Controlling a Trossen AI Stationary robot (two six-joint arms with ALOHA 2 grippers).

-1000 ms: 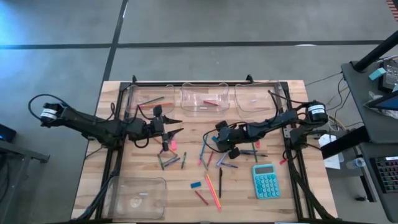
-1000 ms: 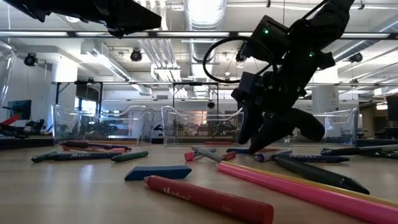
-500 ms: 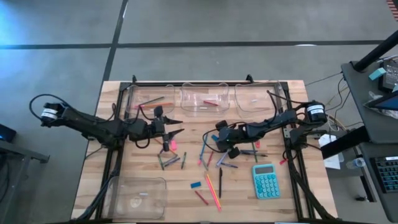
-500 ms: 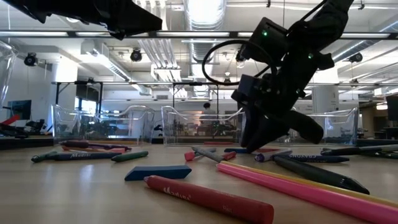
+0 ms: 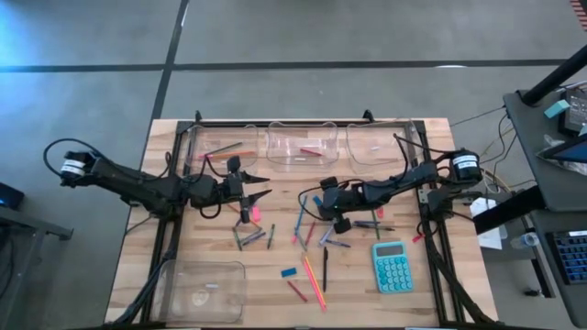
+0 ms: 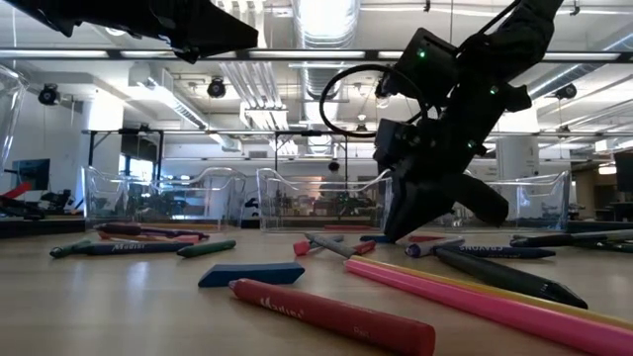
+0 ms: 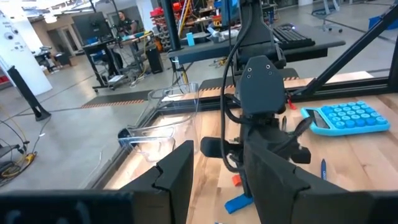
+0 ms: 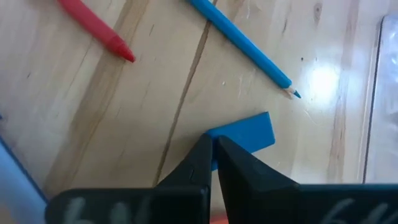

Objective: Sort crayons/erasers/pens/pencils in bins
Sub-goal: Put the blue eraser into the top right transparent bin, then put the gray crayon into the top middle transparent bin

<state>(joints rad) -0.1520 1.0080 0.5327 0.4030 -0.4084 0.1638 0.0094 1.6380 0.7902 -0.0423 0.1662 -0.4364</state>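
The right gripper (image 5: 318, 200) is down on the worktop (image 5: 211, 261) just right of centre. In its wrist view, its two dark fingers (image 8: 198, 163) are pressed together, their tips meeting at the edge of a blue eraser (image 8: 249, 134). The eraser lies flat on the wood; whether the tips actually pinch it or only touch it I cannot tell. Just beyond it lie a blue pencil (image 8: 242, 45) and a red crayon (image 8: 96, 28), both flat on the worktop.

The left gripper (image 5: 260, 185) hangs above the worktop left of centre, at about 9 o'clock from the right gripper. Its fingers (image 7: 177, 174) stand partly apart with nothing between them.

Three clear bins (image 5: 300, 147) sit in a row along the 12 o'clock edge of the worktop, and a fourth (image 5: 204, 289) stands at about 7 o'clock. Loose crayons (image 5: 248, 240), pens (image 5: 325, 268) and pencils (image 5: 315, 280) are scattered across the middle. A second blue eraser (image 5: 289, 272) lies toward 6 o'clock, near a red crayon (image 6: 331, 316). A teal calculator (image 5: 393, 266) lies flat at about 4 o'clock.
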